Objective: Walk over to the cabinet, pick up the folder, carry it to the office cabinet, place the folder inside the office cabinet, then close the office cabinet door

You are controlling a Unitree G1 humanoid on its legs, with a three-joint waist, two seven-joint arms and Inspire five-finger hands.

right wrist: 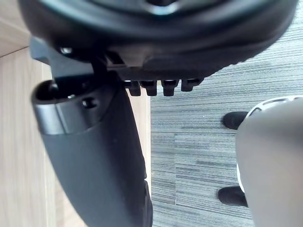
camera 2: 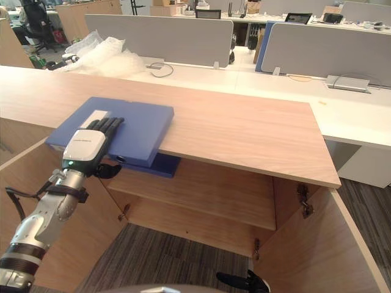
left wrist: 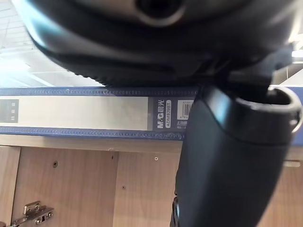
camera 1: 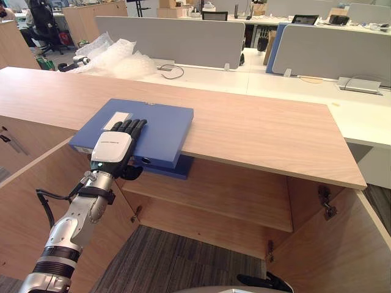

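The left hand [camera 1: 113, 149] rests on the folder [camera 1: 162, 128]: straight fingers [camera 1: 129, 126] lie flat on the cover and the thumb [camera 1: 130, 173] points down in front of its overhanging edge. The folder is a flat, rigid, blue rectangle with a white label [camera 1: 117, 120] just beside the fingertips. Under the fingers it rests on the smooth wood-grain cabinet top [camera 1: 263, 134]. Below the thumb is an open compartment with a plain shelf [camera 1: 232, 195]. The right hand [right wrist: 94, 156] hangs over grey ribbed carpet [right wrist: 213, 142]; it is open and empty.

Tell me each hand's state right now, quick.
Left hand: open on the folder, fingers on top, thumb in front of the edge.
Right hand: open, holding nothing.
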